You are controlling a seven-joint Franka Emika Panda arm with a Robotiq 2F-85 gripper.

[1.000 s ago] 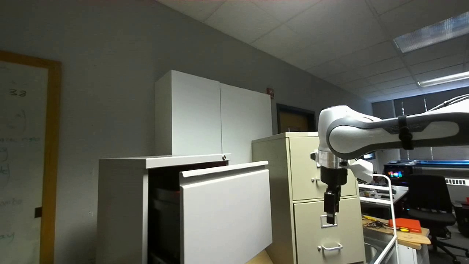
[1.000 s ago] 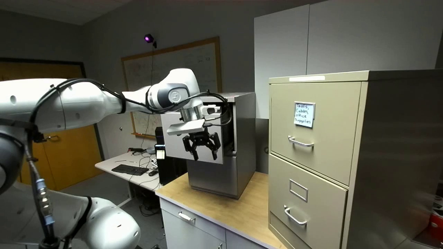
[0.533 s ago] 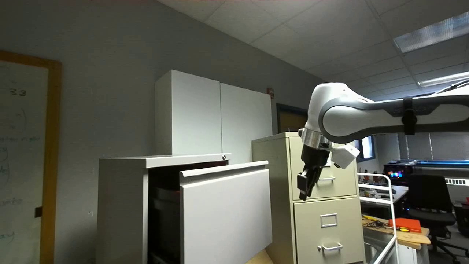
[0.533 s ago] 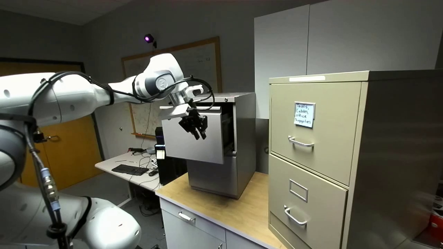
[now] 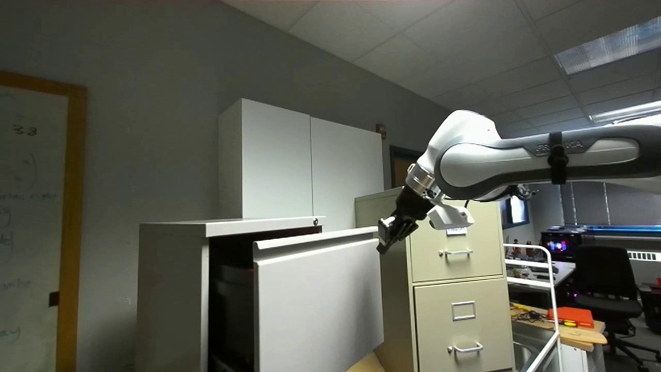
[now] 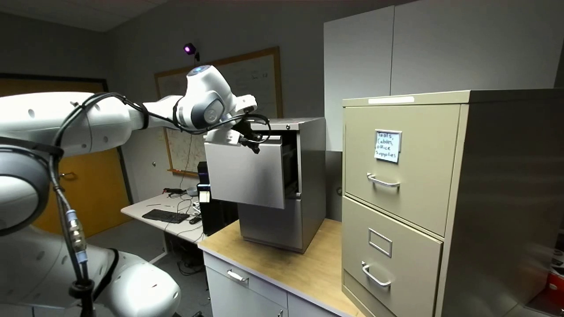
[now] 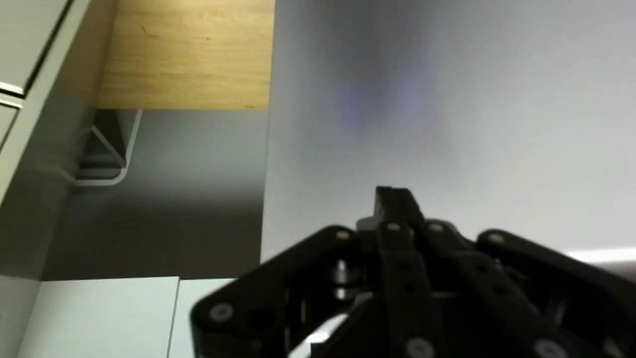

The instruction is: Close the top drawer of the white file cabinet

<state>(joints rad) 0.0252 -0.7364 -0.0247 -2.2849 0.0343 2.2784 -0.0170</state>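
Note:
The white file cabinet [image 5: 170,294] has its top drawer [image 5: 317,305] pulled well out, with a dark gap behind the drawer front in both exterior views. That plain front [image 7: 472,124] fills much of the wrist view. My gripper [image 5: 383,244] is tilted toward it, near the upper part of the front at the side facing the beige cabinet. In an exterior view the gripper [image 6: 256,149] shows just in front of the drawer's upper edge. Its fingertips [image 7: 397,201] are together with nothing between them. Whether they touch the drawer front, I cannot tell.
A beige file cabinet [image 6: 396,176] with metal handles stands close beside the white one. Under the white cabinet is a wooden countertop [image 6: 273,268]. Behind them rises a white two-door cupboard [image 5: 310,165]. A desk [image 6: 163,211] with a keyboard is farther off.
My gripper has risen, moved in toward the drawer front and tilted from pointing down to pointing slantwise down and forward. Its jaws have gone from open to shut. The drawer has not moved.

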